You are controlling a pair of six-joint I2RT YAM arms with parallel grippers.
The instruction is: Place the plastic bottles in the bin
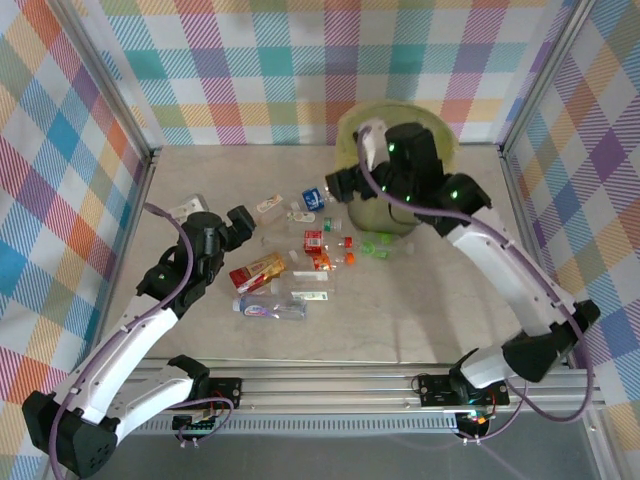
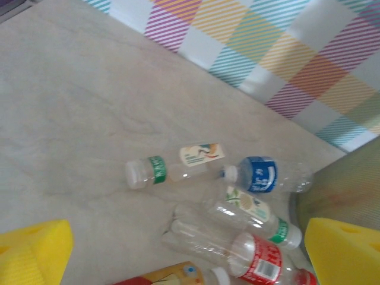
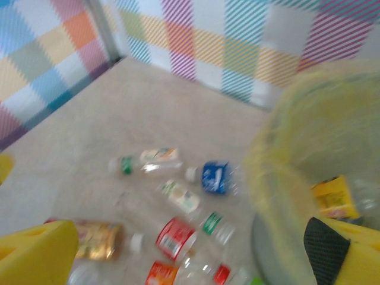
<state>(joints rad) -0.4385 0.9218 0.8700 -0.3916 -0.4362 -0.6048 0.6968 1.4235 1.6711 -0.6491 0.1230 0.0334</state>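
Several plastic bottles lie loose on the table's middle: a blue-labelled one, a red-labelled one, and a gold-orange one. The bin, lined with a yellow bag, stands at the back right, partly under my right arm. My left gripper hovers open at the left of the pile; below its yellow fingers lie a green-banded clear bottle and the blue-labelled bottle. My right gripper is open beside the bin's rim, holding nothing. A yellow item lies inside the bin.
Checked walls close the table on the left, back and right. A bottle with a blue-and-red label lies nearest the front. A green-labelled bottle lies just in front of the bin. A metal rail runs along the near edge.
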